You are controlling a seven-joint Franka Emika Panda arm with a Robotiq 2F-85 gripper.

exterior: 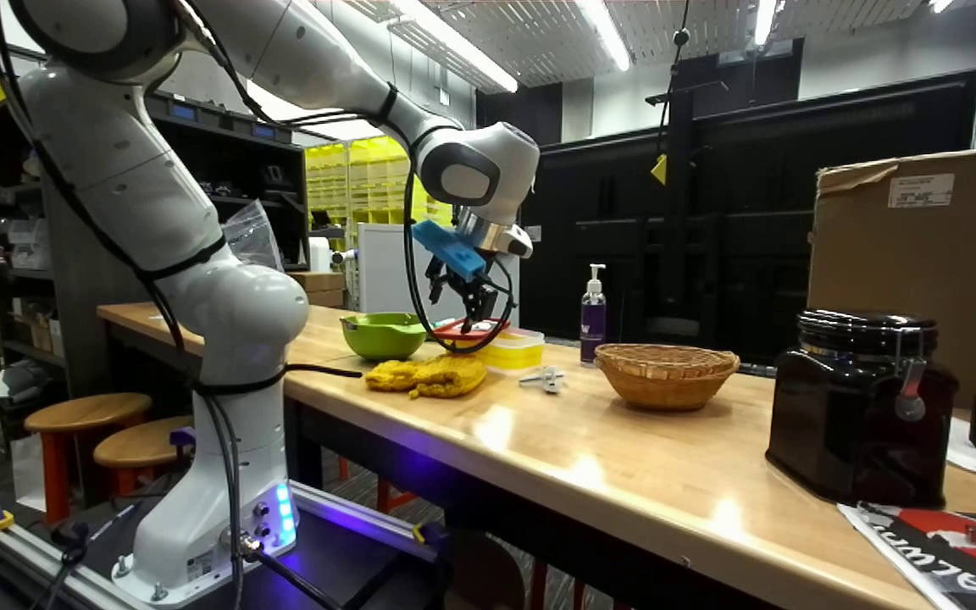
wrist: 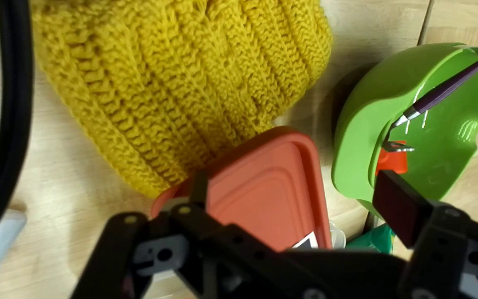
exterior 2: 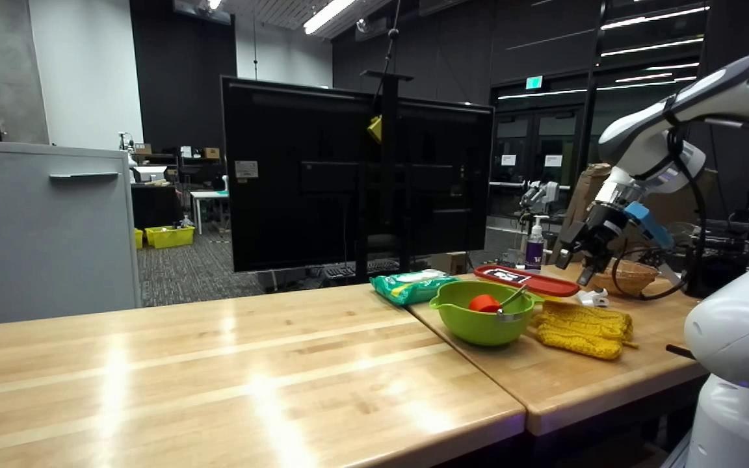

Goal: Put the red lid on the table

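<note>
The red lid (exterior: 452,330) is a flat rectangle with rounded corners and a white-and-dark label. It lies on a clear-and-yellow container (exterior: 515,351), next to the green bowl. The lid also shows in an exterior view (exterior 2: 551,285) and in the wrist view (wrist: 264,203), where the gripper partly covers it. The table (exterior: 564,449) has a light wooden top, also seen in an exterior view (exterior 2: 205,370). My gripper (exterior: 457,307) is open and empty just above the lid. In the wrist view the gripper (wrist: 297,199) has its fingers wide apart, with the lid between and below them.
The green bowl (exterior 2: 485,328) holds an orange cup (exterior 2: 484,303) and utensils. A yellow knit cloth (wrist: 189,83) lies beside the lid. Nearby are a wipes pack (exterior 2: 413,289), a white tool (exterior: 546,379), a pump bottle (exterior: 593,318), a woven basket (exterior: 666,381) and a dark jar (exterior: 861,415).
</note>
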